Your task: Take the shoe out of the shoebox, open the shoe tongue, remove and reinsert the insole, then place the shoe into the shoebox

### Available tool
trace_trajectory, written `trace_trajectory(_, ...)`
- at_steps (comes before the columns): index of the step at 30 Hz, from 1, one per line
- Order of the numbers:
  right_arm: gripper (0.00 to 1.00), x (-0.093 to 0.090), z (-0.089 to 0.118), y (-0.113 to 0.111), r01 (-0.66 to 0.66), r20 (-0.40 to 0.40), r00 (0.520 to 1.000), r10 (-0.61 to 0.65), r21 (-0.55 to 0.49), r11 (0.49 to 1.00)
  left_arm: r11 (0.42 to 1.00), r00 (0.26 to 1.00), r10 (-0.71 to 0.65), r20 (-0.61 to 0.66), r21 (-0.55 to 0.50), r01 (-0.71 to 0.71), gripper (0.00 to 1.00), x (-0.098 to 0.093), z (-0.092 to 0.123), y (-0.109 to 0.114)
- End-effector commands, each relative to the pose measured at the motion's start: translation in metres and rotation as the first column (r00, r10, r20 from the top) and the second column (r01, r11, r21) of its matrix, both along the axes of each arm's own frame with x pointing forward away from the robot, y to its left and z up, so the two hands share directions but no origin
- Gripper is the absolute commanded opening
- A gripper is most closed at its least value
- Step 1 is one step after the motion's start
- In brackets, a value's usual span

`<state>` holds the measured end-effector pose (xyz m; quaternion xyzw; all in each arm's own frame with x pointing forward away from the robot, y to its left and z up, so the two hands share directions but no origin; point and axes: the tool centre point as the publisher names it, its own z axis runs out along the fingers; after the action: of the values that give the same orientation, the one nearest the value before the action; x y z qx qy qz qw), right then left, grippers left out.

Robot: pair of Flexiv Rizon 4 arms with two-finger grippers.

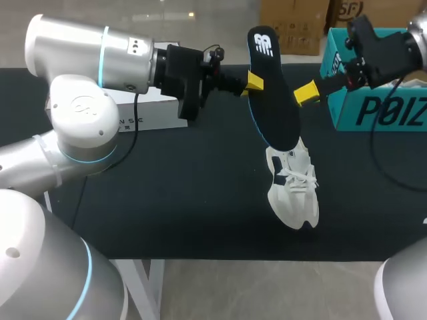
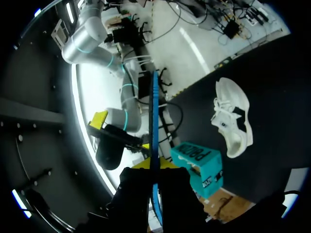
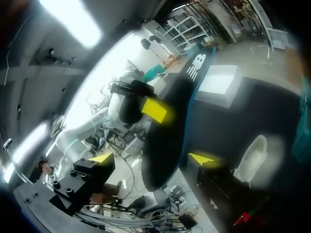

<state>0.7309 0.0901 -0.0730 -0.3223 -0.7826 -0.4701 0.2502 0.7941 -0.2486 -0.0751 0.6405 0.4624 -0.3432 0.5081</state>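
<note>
The left gripper [image 1: 252, 83] is clamped on the insole [image 1: 273, 100], a yellow tip pressed to each flat face near the middle of its length. It holds the insole upright in the air, above the shoe [image 1: 292, 190] and clear of it. The logo end points up and away from the shoe, and the plain end hangs over the shoe's heel opening. The right gripper [image 3: 153, 158] is also above the shoe. Its fingers stand wide apart just short of the insole's edge, and neither tip visibly presses on it. The shoe lies unheld on the dark worktop [image 1: 187, 200], sole down, with the laced front toward the near edge. The teal shoebox [image 1: 373, 107] stands beyond the shoe on the right arm's side, well apart from it. A white box [image 1: 153, 110] sits beyond the shoe on the left arm's side.

The insole appears to be fully out, so the step in hand is likely the turn from removing it to reinserting it. The next move calls for tipping the insole's lower end toward the shoe's opening and sliding it along the footbed. Since nothing steadies the shoe, it may skid. The free right gripper would do well either to brace the shoe or to guide the insole's end.
</note>
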Motion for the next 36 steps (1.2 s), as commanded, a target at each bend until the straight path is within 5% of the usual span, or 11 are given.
trace_trajectory(1, 1.0, 0.016, 0.001, -0.004, -0.001, -0.001, 1.0, 0.001, -0.008, 1.0, 1.0, 1.0, 0.001, 0.002, 0.001, -0.001, 0.0, 0.0, 0.0, -0.001)
trace_trajectory(7, 1.0, 0.023, 0.004, -0.009, 0.025, 0.0, 1.0, -0.025, 0.006, 1.0, 1.0, 1.0, 0.001, 0.002, 0.001, -0.001, 0.0, 0.0, 0.0, -0.001)
trace_trajectory(33, 1.0, 0.049, 0.001, 0.037, -0.001, -0.014, 1.0, 0.001, 0.018, 1.0, 1.0, 1.0, 0.001, 0.002, 0.001, -0.001, 0.0, 0.0, 0.0, -0.001)
trace_trajectory(36, 0.73, 0.052, 0.0, 0.037, -0.001, -0.016, 1.0, 0.001, 0.018, 1.0, 1.0, 1.0, 0.001, 0.002, 0.001, -0.001, 0.0, 0.0, 0.0, -0.001)
